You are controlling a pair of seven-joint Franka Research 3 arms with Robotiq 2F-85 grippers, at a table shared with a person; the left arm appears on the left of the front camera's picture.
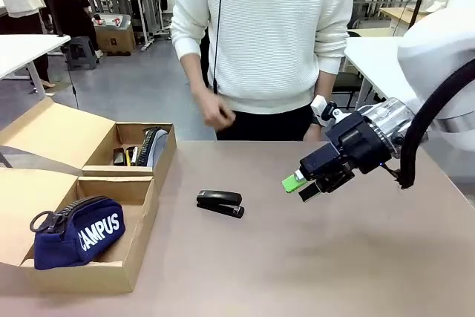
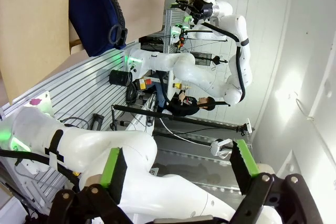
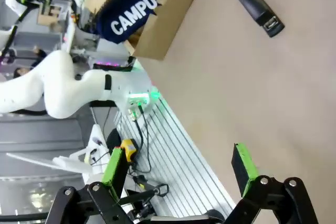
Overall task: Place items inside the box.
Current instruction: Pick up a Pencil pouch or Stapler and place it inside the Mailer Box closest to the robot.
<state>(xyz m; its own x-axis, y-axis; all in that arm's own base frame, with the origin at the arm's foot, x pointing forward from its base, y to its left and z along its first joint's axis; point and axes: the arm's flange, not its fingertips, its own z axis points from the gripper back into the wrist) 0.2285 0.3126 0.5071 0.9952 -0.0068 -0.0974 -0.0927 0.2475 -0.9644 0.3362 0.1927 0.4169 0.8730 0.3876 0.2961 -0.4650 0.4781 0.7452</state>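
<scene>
Over the desk (image 1: 334, 257), right hand (image 1: 300, 185) is hovering open.
Pinching the stapler (image 1: 220, 203) across its width is looking safest.

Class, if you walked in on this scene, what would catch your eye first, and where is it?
The navy CAMPUS pouch sticks out of the near cardboard box at front left. A black stapler lies alone on the table, and the right end effector, open, hovers to its right.

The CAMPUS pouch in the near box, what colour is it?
The pouch is navy blue with white lettering, clearest in the front view.
</scene>
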